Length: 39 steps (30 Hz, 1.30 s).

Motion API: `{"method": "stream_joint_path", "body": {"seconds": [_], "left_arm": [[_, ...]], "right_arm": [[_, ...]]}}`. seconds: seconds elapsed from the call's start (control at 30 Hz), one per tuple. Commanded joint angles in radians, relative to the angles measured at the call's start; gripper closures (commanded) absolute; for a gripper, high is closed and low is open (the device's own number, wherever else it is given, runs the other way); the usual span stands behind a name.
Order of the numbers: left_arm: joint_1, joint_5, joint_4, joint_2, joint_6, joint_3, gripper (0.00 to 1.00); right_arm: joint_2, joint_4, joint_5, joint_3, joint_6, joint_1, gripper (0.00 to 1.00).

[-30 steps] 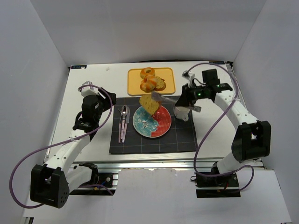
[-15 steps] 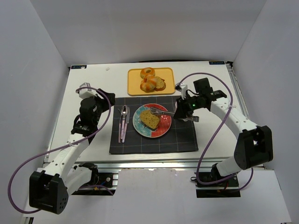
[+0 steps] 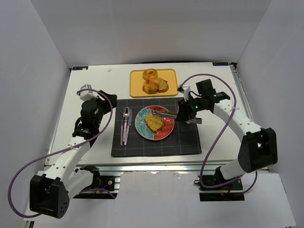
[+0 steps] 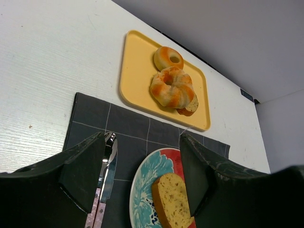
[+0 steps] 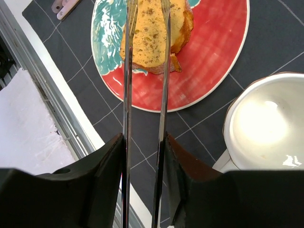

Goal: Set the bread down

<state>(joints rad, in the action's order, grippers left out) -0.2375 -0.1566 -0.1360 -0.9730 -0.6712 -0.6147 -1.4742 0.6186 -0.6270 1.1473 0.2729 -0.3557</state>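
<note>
The bread, a golden speckled slice with a brown crust, lies flat on the red and teal plate. My right gripper is shut on a pair of metal tongs that reach left over the slice. In the right wrist view the gripper presses both tong blades, which stand slightly apart over the bread on the plate; their tips are cut off at the top edge. My left gripper is open and empty, left of the plate, with the bread seen between its fingers.
A white cup stands on the dark placemat just under my right gripper. A yellow tray at the back holds orange-glazed rolls. Cutlery lies left of the plate.
The right arm lowered the bread from above the plate's far edge onto the plate. The tong blades have since spread a little. The left arm has barely moved.
</note>
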Motion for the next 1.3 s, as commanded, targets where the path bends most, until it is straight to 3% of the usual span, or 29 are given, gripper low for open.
{"method": "stream_joint_path", "body": {"seconds": [0.0,0.07,0.17,0.3,0.43,0.57,0.63,0.7,0.87,0.97,1.07,1.1,1.27], "left_arm": [[0.006,0.009,-0.016,0.016,-0.002,0.001,0.26],[0.006,0.009,-0.014,0.016,-0.002,-0.002,0.26],[0.006,0.011,-0.017,0.016,-0.002,-0.005,0.26],[0.006,0.017,-0.025,0.008,-0.002,-0.013,0.26],[0.006,0.035,-0.034,-0.009,0.002,-0.026,0.27],[0.006,0.057,-0.050,-0.032,0.002,-0.031,0.28],[0.006,0.072,-0.060,-0.038,0.001,-0.030,0.29],[0.006,0.083,-0.069,-0.046,-0.001,-0.031,0.30],[0.006,0.098,-0.080,-0.064,0.001,-0.039,0.31],[0.006,0.106,-0.082,-0.079,0.001,-0.049,0.31],[0.006,0.114,-0.089,-0.087,-0.004,-0.049,0.30],[0.006,0.117,-0.099,-0.089,-0.008,-0.045,0.30],[0.006,0.146,-0.125,-0.105,-0.033,-0.033,0.25]], "right_arm": [[0.028,-0.040,-0.008,0.040,0.008,-0.006,0.57],[0.032,-0.042,-0.013,0.054,0.005,-0.005,0.57],[0.041,-0.046,-0.026,0.090,0.006,-0.005,0.65],[0.061,-0.085,0.012,0.153,0.002,0.009,0.84],[0.069,-0.177,0.079,0.186,-0.053,0.128,1.00],[0.061,-0.302,0.193,0.143,-0.132,0.294,1.00],[0.071,-0.376,0.309,0.044,-0.144,0.378,1.00],[0.078,-0.475,0.434,-0.027,-0.149,0.411,1.00],[0.037,-0.605,0.512,-0.219,-0.136,0.475,1.00],[-0.004,-0.658,0.541,-0.267,-0.156,0.494,0.95],[-0.043,-0.678,0.549,-0.285,-0.159,0.498,0.73],[-0.054,-0.680,0.546,-0.296,-0.156,0.498,0.55],[-0.139,-0.629,0.501,-0.284,-0.107,0.508,0.36]]}}
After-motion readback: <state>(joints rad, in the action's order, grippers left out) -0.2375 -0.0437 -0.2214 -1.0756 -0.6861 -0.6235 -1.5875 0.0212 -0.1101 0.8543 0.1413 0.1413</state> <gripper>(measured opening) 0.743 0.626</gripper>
